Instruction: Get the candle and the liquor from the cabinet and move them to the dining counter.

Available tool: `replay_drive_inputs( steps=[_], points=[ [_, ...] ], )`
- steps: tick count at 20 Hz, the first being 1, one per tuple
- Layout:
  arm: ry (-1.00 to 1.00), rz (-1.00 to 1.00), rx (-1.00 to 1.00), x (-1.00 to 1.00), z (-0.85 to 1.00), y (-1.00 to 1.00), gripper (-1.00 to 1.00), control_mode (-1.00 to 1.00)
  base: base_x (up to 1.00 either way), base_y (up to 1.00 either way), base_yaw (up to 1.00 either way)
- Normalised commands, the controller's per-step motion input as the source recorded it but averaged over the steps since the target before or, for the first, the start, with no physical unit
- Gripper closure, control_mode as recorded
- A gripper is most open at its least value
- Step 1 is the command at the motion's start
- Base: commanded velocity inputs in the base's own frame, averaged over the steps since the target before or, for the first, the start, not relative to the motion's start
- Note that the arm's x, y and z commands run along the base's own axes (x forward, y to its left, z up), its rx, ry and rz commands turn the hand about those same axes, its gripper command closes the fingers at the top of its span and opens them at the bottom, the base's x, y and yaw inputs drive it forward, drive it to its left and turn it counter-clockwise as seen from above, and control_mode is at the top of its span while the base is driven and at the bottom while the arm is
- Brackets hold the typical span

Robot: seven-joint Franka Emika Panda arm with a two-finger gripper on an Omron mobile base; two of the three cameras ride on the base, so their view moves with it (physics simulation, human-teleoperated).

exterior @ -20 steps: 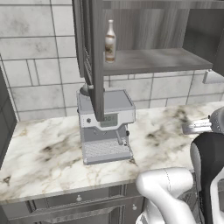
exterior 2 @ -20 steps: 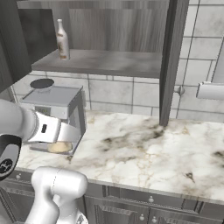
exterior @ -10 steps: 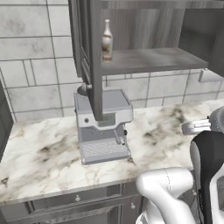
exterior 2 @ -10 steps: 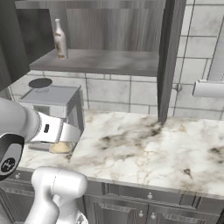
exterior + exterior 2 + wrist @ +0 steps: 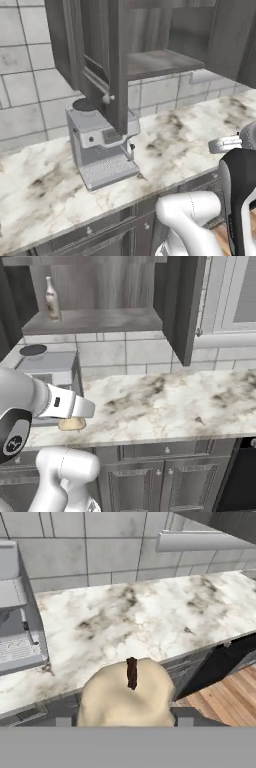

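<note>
Claw (image 5: pixel 127 722): part open, clamped on candle (image 5: pixel 126 692).
Carry: keep candle upright, level, clear of bench (image 5: pixel 150 617) edge.

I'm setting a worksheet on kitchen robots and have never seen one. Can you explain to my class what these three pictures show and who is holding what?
All three are computer-rendered. A white robot arm with dark joints stands on a driving base. Two cameras behind it look over a veined marble worktop carrying a grey coffee machine. The third sits on the hand: its gripper holds a squat beige candle with a dark wick. A slender whitish bottle stands on the shelf of the open dark grey wall cabinet.
</note>
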Motion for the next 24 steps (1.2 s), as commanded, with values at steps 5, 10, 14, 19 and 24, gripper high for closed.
replay_drive_inputs(
  steps=[5,10,14,19,24],
  points=[
    [0.0,0.0,0.0,0.0,0.0,0.0,1.0,1.0,-0.36,0.32,-0.53],
    [0.0,0.0,0.0,0.0,0.0,0.0,1.0,1.0,-0.05,-0.18,-0.43],
    [0.0,0.0,0.0,0.0,0.0,0.0,1.0,1.0,-0.01,-0.7,-0.23],
    [0.0,0.0,0.0,0.0,0.0,0.0,1.0,1.0,-0.14,-0.7,-0.24],
    [0.0,0.0,0.0,0.0,0.0,0.0,1.0,1.0,-0.15,-0.59,-0.29]
  ],
)
